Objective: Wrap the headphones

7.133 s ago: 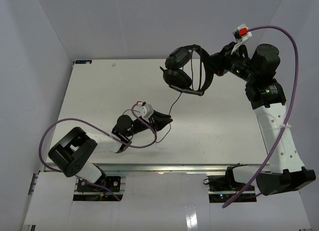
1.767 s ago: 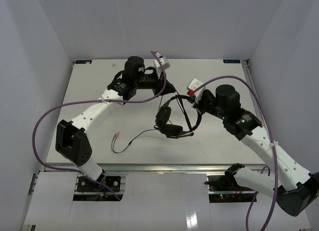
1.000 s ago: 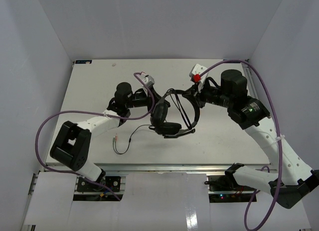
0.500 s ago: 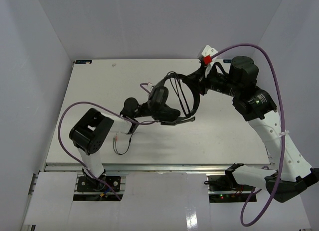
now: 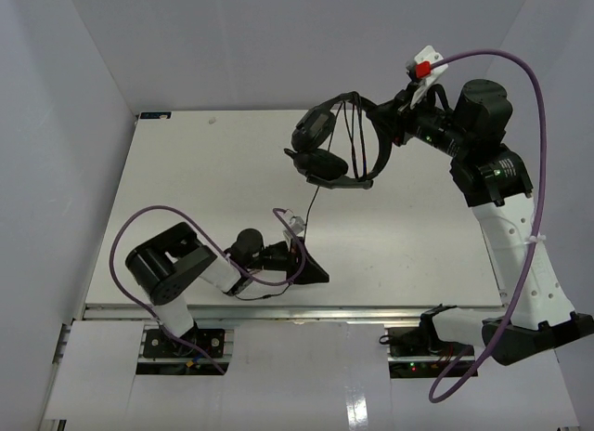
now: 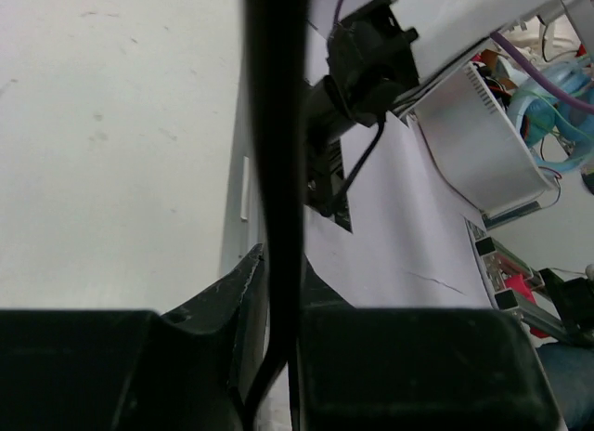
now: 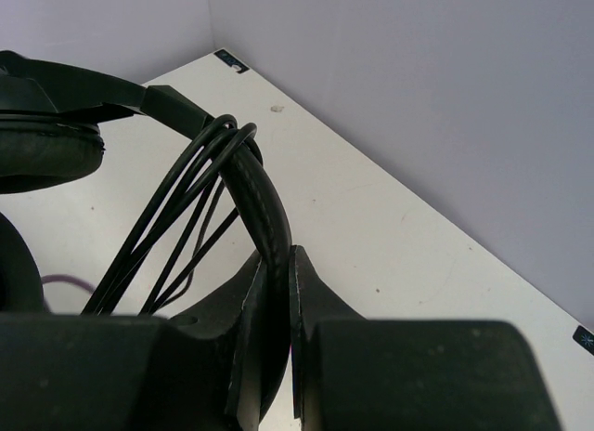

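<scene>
Headphones: black over-ear headphones (image 5: 336,145) with padded round earcups, in the upper centre of the overhead frame. They hang in the air above the bench, carried from their right-hand side by the right claw.
Headband: curved black padded band (image 7: 267,203), running down into the right claw's grip at the bottom centre of that wrist frame. Several turns of cable lie across it just above the grip.
Earcup: one dark cushioned cup (image 7: 42,152) sits at the left edge of the right wrist frame.
Cable: thin black cable (image 5: 310,204) drops in a nearly straight line from under the lower earcup down the frame to the left claw.
Right claw (image 5: 388,124): clamped on the headband, at the upper right of the overhead frame.
Left claw (image 5: 309,267): low at the lower centre of the overhead frame, near the bench's near edge. In its wrist frame the cable passes between the two fingers, which appear pinched on it, though that close-up is dark and blurred.
Bench: flat white bench (image 5: 186,171) filling the middle of the overhead frame.
Arm leads: thick purple robot cables (image 5: 543,124) loop off both arms.
</scene>
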Motion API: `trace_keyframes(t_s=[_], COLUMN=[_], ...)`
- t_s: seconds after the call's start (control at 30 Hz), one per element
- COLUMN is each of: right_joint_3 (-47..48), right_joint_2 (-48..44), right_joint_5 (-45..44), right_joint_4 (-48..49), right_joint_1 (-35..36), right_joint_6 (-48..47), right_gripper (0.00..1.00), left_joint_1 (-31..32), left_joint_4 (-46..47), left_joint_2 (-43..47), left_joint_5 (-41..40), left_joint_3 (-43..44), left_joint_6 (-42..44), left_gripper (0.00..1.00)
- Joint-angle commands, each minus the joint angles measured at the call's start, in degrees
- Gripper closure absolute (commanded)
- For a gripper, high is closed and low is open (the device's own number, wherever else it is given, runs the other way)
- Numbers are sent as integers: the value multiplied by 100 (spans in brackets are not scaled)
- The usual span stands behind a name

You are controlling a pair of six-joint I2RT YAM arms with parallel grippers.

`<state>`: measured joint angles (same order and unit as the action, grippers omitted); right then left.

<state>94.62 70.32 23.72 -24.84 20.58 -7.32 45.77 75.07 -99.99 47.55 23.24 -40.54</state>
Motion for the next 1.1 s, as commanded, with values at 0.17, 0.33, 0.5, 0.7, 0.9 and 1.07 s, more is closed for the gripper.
trace_keyframes(t_s=[0.17,0.33,0.5,0.7,0.9,1.07], right_joint_3=[362,214,-13,-346,-892,-1253], right_joint_2=[219,325,402,418,281,137], right_joint_5=[-418,-1190,-1779,-2195,-2671,-2597], right_joint_4=[566,666,795,1032,1336,1459], right_joint_1=[-429,-441,-441,-429,-336,-318], right_joint_6=[556,662,571,253,-188,-544], right_gripper=[92,92,92,92,92,92], left_joint_1=[1090,1796,2399,3001,3349,3368], left_joint_4=[101,-1530,-2910,-4802,-6590,-7966], left_joint_2=[1347,2029,2331,2732,3035,3247], left_joint_5=[-1164,-2023,-2464,-3029,-3650,-4106], left_joint_3=[-725,-332,500,1555,2595,3500], left_joint_6=[649,1196,1531,2057,2509,2951], left_gripper=[86,96,100,100,100,100])
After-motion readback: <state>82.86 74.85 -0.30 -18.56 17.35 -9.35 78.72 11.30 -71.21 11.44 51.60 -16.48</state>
